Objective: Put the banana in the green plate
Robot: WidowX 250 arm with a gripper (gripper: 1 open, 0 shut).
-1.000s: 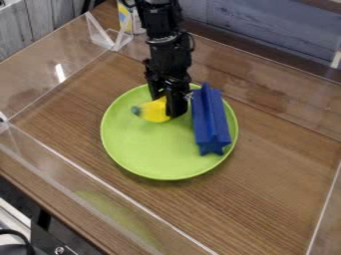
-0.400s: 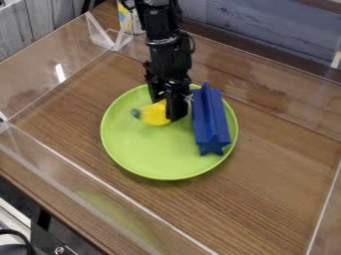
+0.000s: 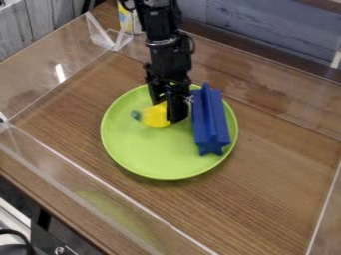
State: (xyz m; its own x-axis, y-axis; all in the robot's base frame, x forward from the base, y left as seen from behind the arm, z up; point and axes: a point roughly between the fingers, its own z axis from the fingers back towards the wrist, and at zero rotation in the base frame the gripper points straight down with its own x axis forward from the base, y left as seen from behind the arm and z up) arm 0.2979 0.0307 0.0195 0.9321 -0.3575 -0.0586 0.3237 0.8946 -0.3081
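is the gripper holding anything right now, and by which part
The gripper is shut on the banana, gripping its upper right end, with the banana just above the green plate.

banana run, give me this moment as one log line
pincer: shut on small yellow toy banana | banana: over round lime-green plate | long blue block: on plate

Gripper (image 3: 170,108) clamped on banana (image 3: 156,116), over green plate (image 3: 147,154) w/ blue block (image 3: 210,122).

I count one banana (image 3: 156,116), one green plate (image 3: 140,149), one long blue block (image 3: 210,122), and one gripper (image 3: 170,104) over my wooden tabletop (image 3: 266,189).
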